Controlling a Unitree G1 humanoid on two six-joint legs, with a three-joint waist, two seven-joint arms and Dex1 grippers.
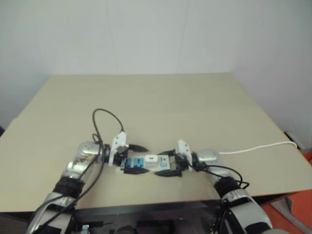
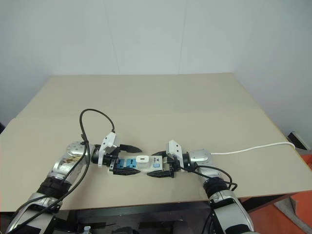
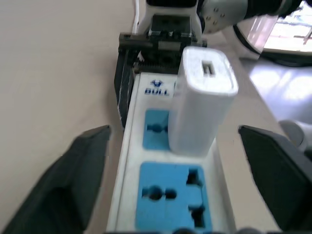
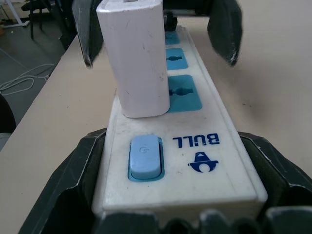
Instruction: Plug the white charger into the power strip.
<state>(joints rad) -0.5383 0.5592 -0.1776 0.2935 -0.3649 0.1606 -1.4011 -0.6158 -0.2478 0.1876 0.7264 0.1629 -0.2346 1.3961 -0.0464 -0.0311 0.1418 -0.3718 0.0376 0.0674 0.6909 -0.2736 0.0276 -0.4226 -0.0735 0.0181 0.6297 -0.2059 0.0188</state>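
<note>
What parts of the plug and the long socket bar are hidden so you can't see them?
- white charger: its prongs are hidden by its own body, so how deep it sits is unclear.
- power strip: the sides of its switch end are covered by the right gripper, shut on it.
- Its near end is cut off in the left wrist view.

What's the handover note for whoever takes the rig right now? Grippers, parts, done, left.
Left gripper: open, fingers either side of the white charger, not touching it.
Right gripper: shut on the power strip at its switch end, holding it flat on the table.
Charger: standing upright in the socket nearest the switch; the other two blue sockets are free. The strip's cord runs off toward the table's right edge.
Done: charger looks plugged in; seating depth cannot be confirmed.
Left: probably just back the left arm away, then let go of the strip.
</note>
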